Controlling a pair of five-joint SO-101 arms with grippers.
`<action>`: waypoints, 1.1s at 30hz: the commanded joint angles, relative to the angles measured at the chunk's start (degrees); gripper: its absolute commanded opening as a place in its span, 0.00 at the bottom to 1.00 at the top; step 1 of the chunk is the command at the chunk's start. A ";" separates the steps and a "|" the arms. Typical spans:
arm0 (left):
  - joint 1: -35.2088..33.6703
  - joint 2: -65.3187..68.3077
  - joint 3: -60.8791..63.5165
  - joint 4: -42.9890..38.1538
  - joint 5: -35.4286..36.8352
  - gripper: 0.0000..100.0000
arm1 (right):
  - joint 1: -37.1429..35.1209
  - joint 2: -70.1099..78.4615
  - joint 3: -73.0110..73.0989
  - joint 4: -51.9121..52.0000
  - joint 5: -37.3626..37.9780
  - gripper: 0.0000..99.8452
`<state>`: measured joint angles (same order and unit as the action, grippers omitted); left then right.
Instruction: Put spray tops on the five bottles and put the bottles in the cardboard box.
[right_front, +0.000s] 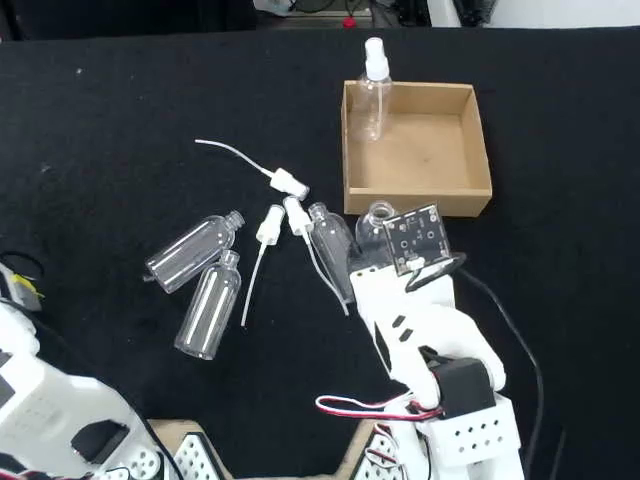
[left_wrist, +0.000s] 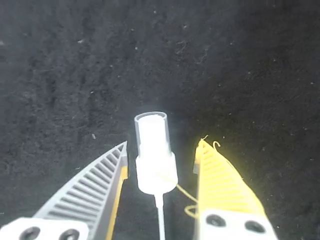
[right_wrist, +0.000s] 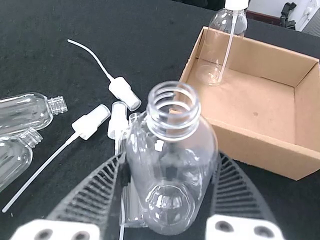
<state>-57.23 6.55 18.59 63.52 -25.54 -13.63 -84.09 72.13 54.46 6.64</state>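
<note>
The right gripper (right_wrist: 171, 160) is clamped on an open bottle (right_front: 378, 214), holding it upright with its threaded neck bare, just near the near-left corner of the cardboard box (right_front: 418, 203). The left gripper (left_wrist: 162, 145) is part open around a spray top (left_wrist: 156, 161) on the black table (right_front: 120, 100), nozzle pointing away from the wrist and thin dip tube running back between the jaws.

The step in hand looks like mating this top to the held bottle. To do it well, the tube has to enter the neck first, so the left arm should turn the top tube-down and line it up straight above the opening before lowering. The tube is thin and likely bends, so a slow, centred descent should stop it catching on the rim. The right arm should hold the bottle steady and vertical while the collar seats.

One capped bottle (right_front: 374, 95) stands in the far-left corner of the box. Three uncapped bottles lie on the table: two to the left (right_front: 195, 252) (right_front: 210, 305) and one (right_front: 330, 235) just left of the held bottle. Three loose tops (right_front: 290, 183) (right_front: 270, 225) (right_front: 297, 213) lie between them
</note>
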 joint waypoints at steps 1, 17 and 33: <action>0.31 2.37 -2.59 -0.53 1.85 0.21 | -0.35 -0.13 -0.40 0.44 0.18 0.18; 3.38 7.38 -4.79 7.21 1.49 0.03 | -0.35 -0.13 -0.40 0.35 0.18 0.18; 40.75 -31.56 -8.48 8.44 26.55 0.05 | -0.35 -0.13 -0.40 0.09 0.18 0.18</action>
<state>-30.59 -12.97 12.62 76.09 -7.96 -13.63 -84.09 72.13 54.81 6.64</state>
